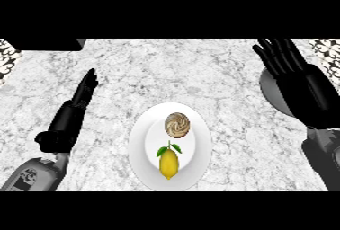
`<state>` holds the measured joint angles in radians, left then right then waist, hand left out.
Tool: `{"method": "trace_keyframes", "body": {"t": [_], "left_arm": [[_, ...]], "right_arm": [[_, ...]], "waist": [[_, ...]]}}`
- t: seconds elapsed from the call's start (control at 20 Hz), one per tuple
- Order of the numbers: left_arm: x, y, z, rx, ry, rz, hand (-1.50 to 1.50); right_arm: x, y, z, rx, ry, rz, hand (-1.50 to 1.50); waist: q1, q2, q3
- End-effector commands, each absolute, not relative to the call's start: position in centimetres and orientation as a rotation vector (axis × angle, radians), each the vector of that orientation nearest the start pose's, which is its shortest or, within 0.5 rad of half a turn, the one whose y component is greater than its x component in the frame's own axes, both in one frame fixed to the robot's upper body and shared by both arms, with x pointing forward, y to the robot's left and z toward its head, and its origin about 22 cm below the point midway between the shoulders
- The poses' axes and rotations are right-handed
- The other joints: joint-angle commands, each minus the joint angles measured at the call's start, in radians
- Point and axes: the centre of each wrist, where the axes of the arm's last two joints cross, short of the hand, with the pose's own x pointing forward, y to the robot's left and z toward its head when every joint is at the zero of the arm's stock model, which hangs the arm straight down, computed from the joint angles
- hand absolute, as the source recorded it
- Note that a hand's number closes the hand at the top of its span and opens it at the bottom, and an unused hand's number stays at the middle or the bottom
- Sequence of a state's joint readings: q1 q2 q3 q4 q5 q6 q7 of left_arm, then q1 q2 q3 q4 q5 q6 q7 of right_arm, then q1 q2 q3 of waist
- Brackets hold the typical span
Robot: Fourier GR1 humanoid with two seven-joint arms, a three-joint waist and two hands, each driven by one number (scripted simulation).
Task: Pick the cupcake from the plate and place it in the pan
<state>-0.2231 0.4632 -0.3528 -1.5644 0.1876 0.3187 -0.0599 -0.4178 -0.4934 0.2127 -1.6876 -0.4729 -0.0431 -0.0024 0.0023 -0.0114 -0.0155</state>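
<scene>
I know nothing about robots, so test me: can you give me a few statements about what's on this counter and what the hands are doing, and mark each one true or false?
1. The cupcake sits on the white plate. True.
2. A lemon lies on the same plate, nearer the robot than the cupcake. True.
3. The right hand is curled round the cupcake. False: it is open, off to the right, above the grey pan, apart from the plate.
4. The left hand is holding the lemon. False: it is open with straight fingers, left of the plate, touching nothing on it.
5. The cupcake is already in the pan. False: it is on the plate.
</scene>
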Motion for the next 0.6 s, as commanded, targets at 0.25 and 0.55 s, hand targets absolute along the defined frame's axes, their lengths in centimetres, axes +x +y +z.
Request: {"method": "trace_keyframes", "body": {"t": [0.25, 0.55], "left_arm": [[27.2, 25.2, 4.6, 0.179, -1.602, -0.376, 0.00], [27.5, 24.5, 4.4, 0.106, -1.523, -0.346, 0.00]], "right_arm": [[31.5, -25.8, 4.9, -0.265, -1.369, -0.068, -1.50], [29.0, -23.7, -0.4, -0.755, -1.292, 0.061, -1.50]], "waist": [[0.028, 0.029, 0.012], [0.007, 0.015, 0.011]]}}
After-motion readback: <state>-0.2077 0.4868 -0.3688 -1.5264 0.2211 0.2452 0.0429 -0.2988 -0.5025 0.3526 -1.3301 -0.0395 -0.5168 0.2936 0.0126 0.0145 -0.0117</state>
